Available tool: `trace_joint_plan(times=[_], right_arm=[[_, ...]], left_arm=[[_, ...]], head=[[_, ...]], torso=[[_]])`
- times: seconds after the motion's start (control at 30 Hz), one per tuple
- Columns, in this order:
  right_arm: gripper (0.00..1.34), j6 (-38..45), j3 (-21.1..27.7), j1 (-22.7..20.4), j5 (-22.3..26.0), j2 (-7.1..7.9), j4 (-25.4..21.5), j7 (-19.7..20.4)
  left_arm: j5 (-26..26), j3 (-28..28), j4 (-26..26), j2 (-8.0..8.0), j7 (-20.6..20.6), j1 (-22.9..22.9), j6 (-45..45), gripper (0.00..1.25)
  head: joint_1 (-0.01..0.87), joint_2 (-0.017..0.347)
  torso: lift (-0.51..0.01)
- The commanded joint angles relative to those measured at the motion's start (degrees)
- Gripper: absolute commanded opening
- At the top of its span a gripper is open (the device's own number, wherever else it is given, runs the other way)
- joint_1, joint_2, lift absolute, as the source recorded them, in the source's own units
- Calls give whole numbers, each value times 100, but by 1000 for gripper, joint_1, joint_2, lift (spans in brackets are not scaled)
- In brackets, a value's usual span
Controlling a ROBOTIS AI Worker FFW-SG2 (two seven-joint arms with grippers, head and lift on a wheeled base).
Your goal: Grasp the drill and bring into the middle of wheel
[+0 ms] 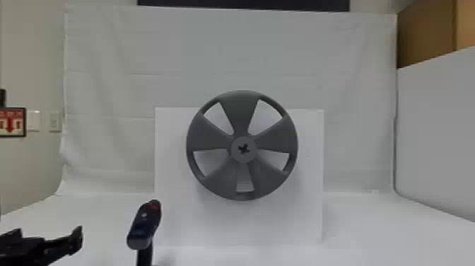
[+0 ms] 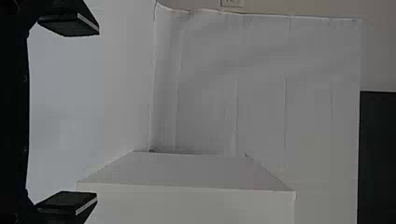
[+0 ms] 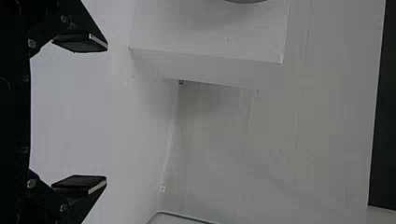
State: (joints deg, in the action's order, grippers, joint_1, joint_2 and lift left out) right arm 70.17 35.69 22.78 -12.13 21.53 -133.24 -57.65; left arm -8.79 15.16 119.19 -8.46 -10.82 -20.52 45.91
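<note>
In the head view my left gripper (image 1: 48, 233) is at the lower left corner, open, with a gap between it and the drill (image 1: 145, 224) to its right. The black and dark blue drill stands upright near the bottom edge, its handle running down out of view. A grey five-spoked wheel (image 1: 241, 115) is mounted on the front of a white box, right of and beyond the drill. My left gripper (image 2: 97, 115) shows its fingers wide apart in its wrist view, nothing between them. My right gripper (image 3: 106, 114), in the right wrist view, is likewise open and holds nothing.
The white box (image 1: 176, 219) stands upright behind the wheel, on a white tabletop (image 1: 374, 233). A white cloth (image 1: 226, 46) hangs at the back, and a white panel (image 1: 438, 134) borders the right side.
</note>
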Motion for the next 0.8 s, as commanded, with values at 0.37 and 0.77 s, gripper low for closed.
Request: trace_joint_plan(times=[0.37, 0.77], right_arm=[[1057, 6, 8, -1, 17, 0, 0, 0], [1057, -3, 25, 8, 26, -9, 0, 0]], left_arm=[[211, 48, 8, -59, -263, -13, 190, 1203], [282, 294, 17, -77, -483, 31, 190, 1203]], head=[[0, 0], [0, 0]], torso=[[-406], [-406]])
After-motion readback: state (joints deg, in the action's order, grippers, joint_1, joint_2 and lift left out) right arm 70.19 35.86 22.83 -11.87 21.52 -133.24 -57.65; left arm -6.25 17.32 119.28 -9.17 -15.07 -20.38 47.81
